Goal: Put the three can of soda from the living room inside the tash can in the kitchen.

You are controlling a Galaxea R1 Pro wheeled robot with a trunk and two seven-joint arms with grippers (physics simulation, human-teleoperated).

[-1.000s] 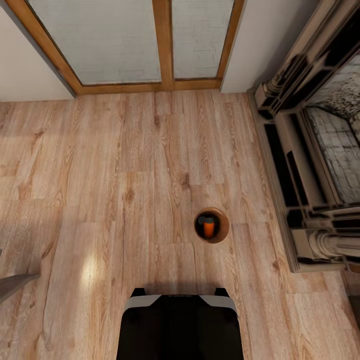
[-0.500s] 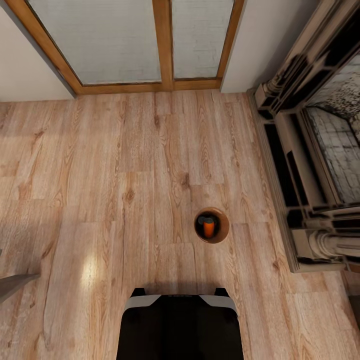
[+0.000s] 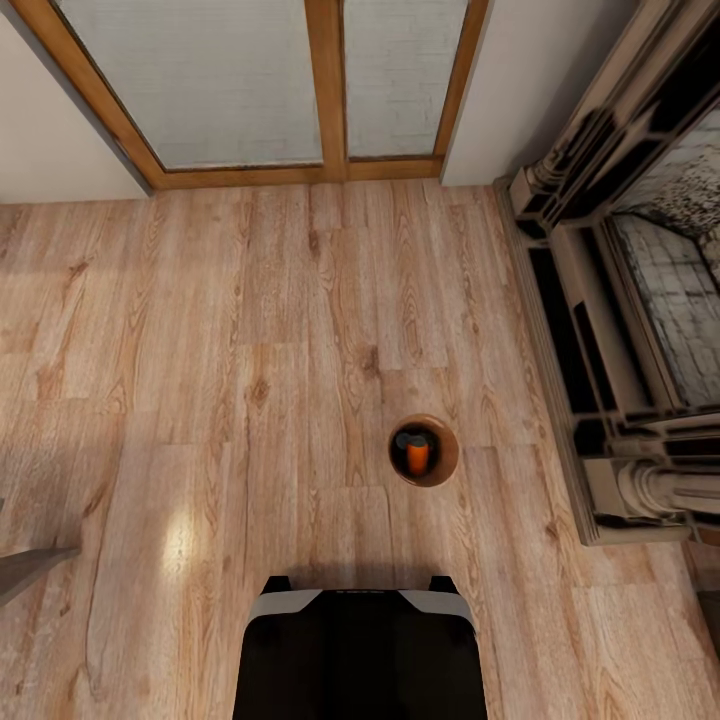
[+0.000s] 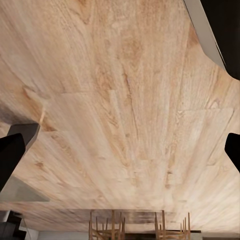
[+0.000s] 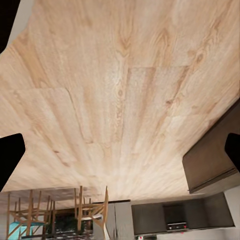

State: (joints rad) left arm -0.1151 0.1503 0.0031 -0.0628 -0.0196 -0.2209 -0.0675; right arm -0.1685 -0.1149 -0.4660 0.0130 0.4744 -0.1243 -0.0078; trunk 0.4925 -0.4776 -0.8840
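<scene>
The tash can [image 3: 424,451] stands on the wood plank floor [image 3: 250,380], just ahead of the robot base [image 3: 360,650] and near the fireplace [image 3: 640,330]. More than one can of soda [image 3: 417,456] lies inside the tash can. Left hand [image 4: 120,150]: fingers spread, empty. Right hand [image 5: 120,150]: fingers spread, empty. Glass doors [image 3: 300,80] stand well beyond the tash can.

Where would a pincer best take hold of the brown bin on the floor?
Probably the tash can's rim, from straight above: its round wall looks too wide to span. One finger would go inside, away from the cans of soda lying within, one outside.
</scene>
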